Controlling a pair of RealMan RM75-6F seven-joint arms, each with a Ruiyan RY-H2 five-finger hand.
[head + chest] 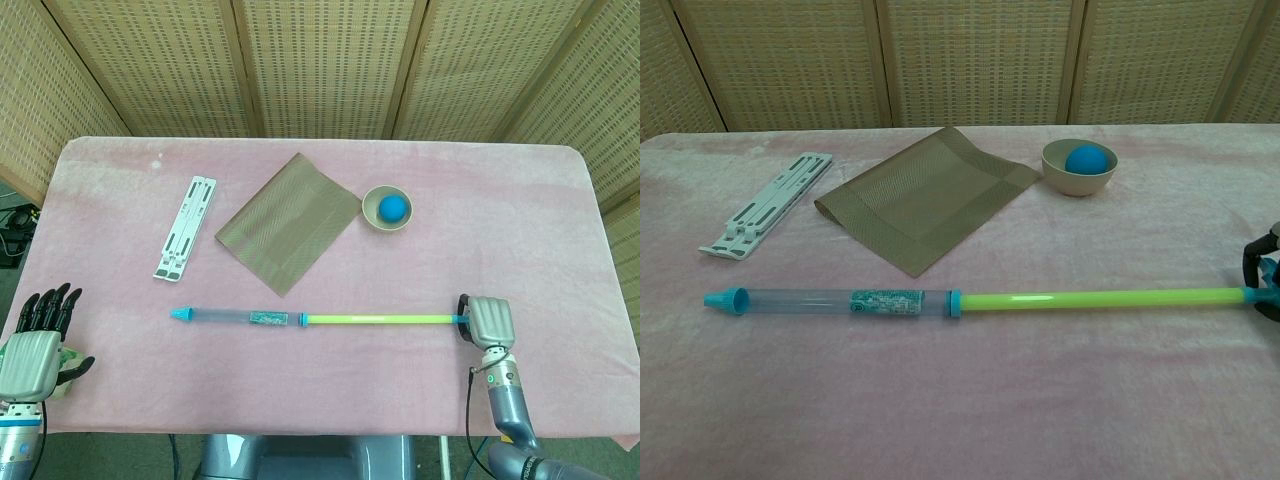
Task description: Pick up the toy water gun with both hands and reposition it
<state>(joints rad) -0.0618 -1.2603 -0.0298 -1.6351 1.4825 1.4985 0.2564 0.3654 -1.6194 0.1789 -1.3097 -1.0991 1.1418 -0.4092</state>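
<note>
The toy water gun (320, 319) lies flat across the near part of the pink table, pointing left. It has a teal nozzle, a clear barrel and a long lime-green rod (1100, 297). My right hand (488, 320) sits at the rod's right end, its dark fingers (1252, 262) curled round the teal handle. Only those fingers show at the right edge of the chest view. My left hand (35, 350) hovers off the table's near left corner with its fingers spread, holding nothing, well away from the nozzle.
A brown woven placemat (288, 222) lies behind the gun's middle. To its right stands a beige bowl (367, 208) holding a blue ball (393, 207). A white folded stand (186, 227) lies at the back left. Wicker screens close off the far side.
</note>
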